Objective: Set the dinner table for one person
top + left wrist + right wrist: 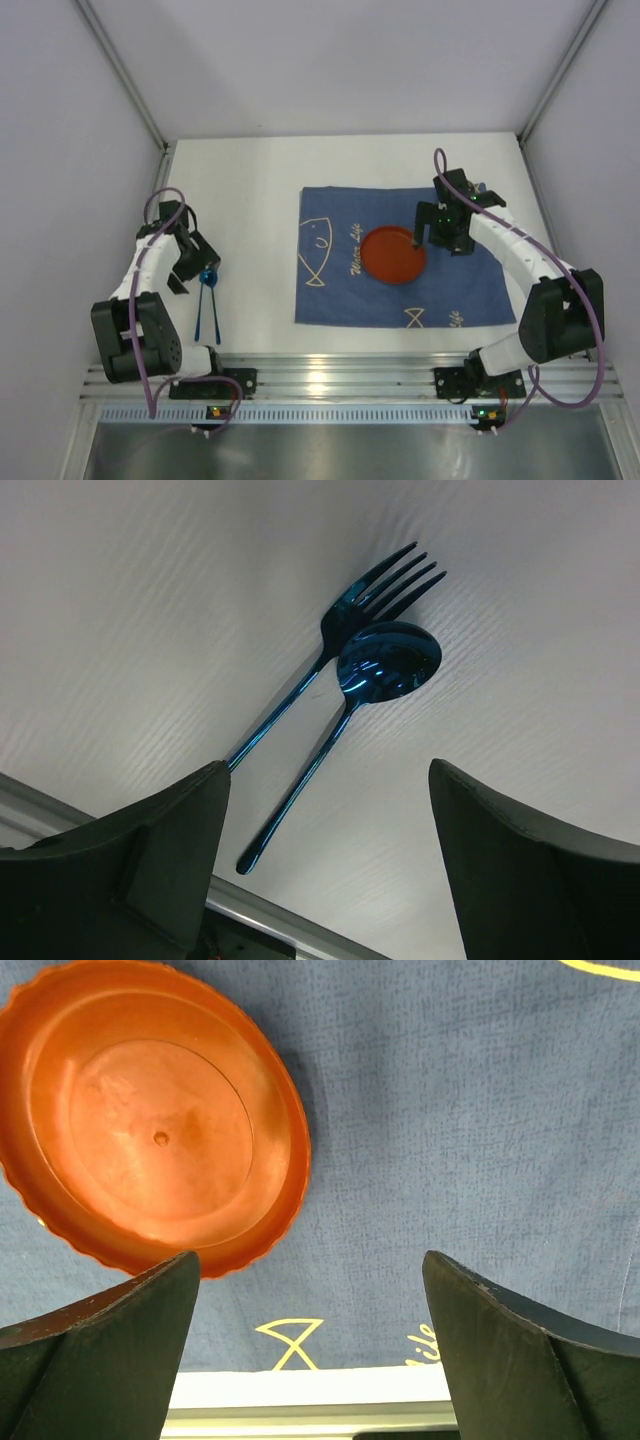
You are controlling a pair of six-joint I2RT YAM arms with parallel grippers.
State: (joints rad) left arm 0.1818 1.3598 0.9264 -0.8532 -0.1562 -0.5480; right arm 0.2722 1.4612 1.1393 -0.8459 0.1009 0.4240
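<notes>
The white dinner table [250, 180] bears a dark blue placemat [400, 300] with fish drawings. An orange plate [392, 255] lies on the placemat; it also shows in the right wrist view [150, 1130]. My right gripper [428, 236] is open and empty above the placemat [450, 1110], just right of the plate. A blue fork [350, 620] and a blue spoon [385, 665] lie side by side on the bare table, left of the placemat [207, 300]. My left gripper [197, 262] is open and empty above their heads.
A ridged aluminium rail [340, 380] runs along the table's near edge; it also shows in the left wrist view [300, 935] and the right wrist view [300, 1420]. Grey walls close in the table on the left, right and back.
</notes>
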